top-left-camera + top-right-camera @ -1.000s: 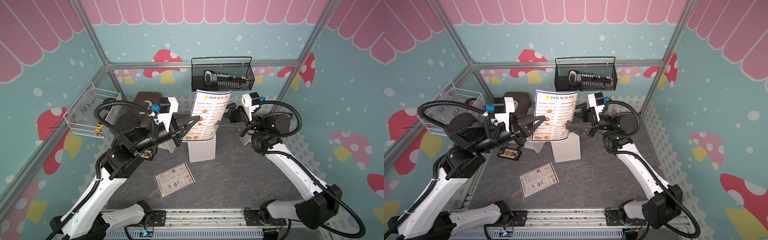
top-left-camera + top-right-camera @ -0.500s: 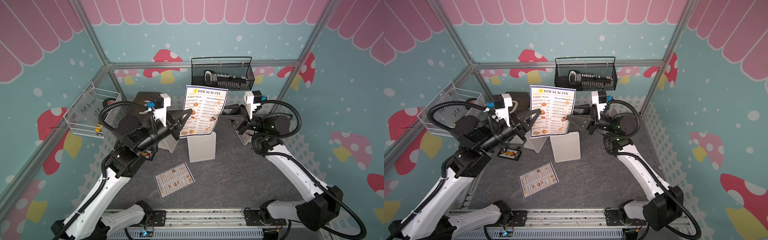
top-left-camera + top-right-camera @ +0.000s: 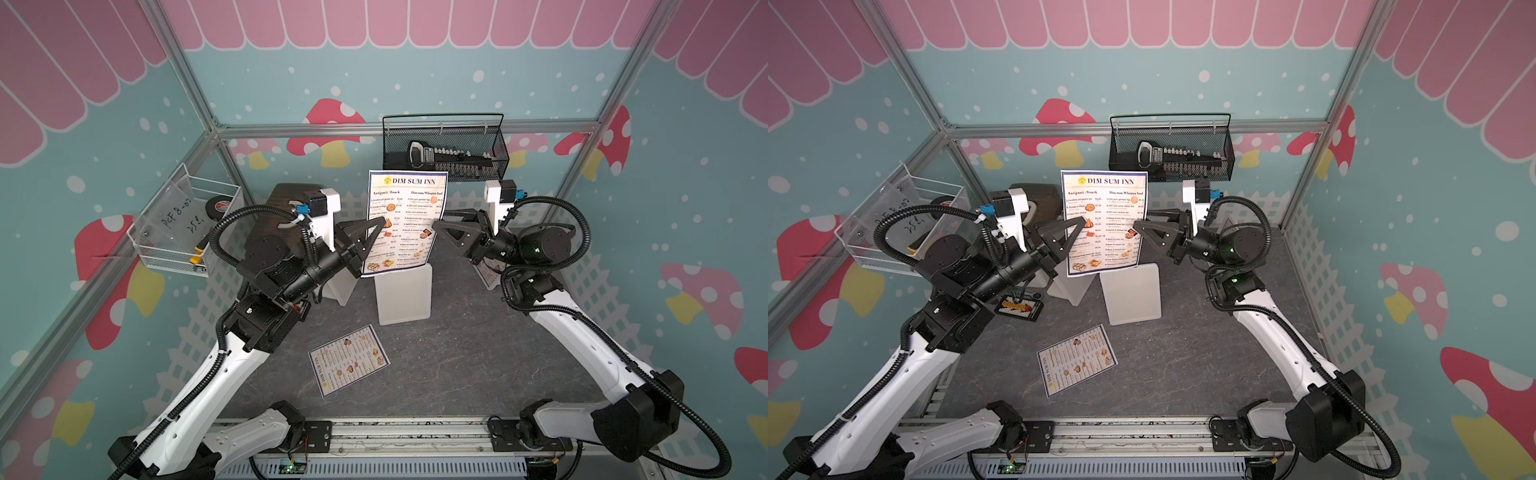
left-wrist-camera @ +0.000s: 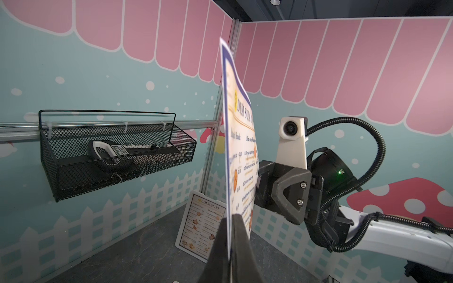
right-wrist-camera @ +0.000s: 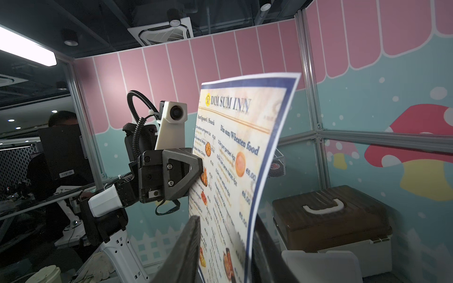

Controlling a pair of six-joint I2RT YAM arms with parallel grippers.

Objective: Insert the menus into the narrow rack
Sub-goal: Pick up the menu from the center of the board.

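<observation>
The dark grey stone-patterned bench (image 3: 478, 353) carries a white, upright, narrow plastic rack (image 3: 403, 295) midway between its left and right edges, nearer the back edge. A thin white laminated menu with a dark blue border and a "DIM SUM INN" heading (image 3: 409, 208) hangs upright in the air just above the rack, its lower edge close over the opening, probably so it can drop straight into the slot. A second such menu (image 3: 349, 359) lies flat toward the front edge. A third (image 4: 199, 225) leans upright at the right edge; neither is in the rack yet. The left claw (image 3: 379, 221) is clamped tight on the raised menu's left edge and bears its weight. The right claw (image 3: 436, 226) straddles the opposite edge with its jaws part open and a gap showing on either side of the sheet. It looks set to steady the floppy sheet against curling. A second ago the sheet hung tilted and bowed from the left claw alone. It is now squared to the rack, and the right claw has narrowed from wide open.
</observation>
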